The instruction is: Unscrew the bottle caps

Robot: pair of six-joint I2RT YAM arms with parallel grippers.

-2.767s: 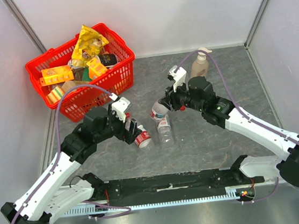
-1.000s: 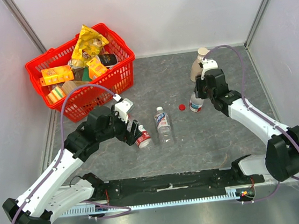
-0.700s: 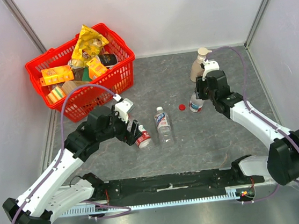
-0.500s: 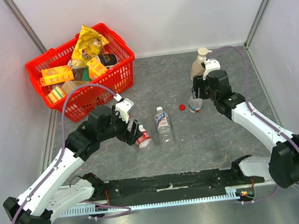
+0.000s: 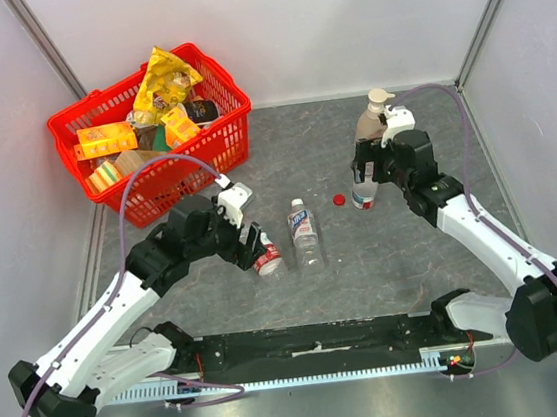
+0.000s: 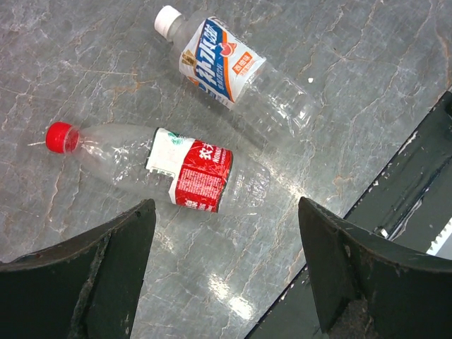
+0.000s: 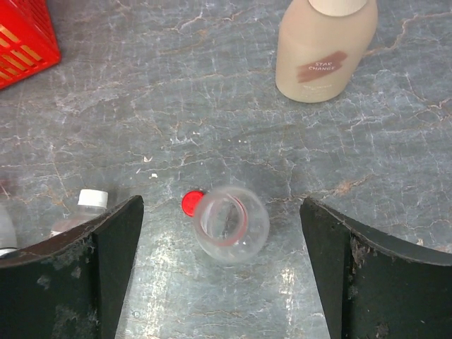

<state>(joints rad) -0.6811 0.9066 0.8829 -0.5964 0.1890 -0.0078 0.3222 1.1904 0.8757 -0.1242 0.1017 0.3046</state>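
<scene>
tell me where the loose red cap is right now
In the top view the loose red cap lies on the table right of centre, just left of the upright open bottle and right of the lying white-capped bottle.

The left arm [image 5: 96, 325] is reaching diagonally inward from its base at the near left corner, with its elbow raised and its wrist bending downward. The left gripper [image 6: 224, 212] is pointing at a slant, and its two dark fingers [image 6: 106, 282] are standing wide apart. The right arm [image 5: 483, 235] is stretching from the near right corner toward the far side, with its forearm angling inward. The right gripper [image 7: 222, 208] is hanging at a steep tilt, its jaws spreading fully wide.
</scene>
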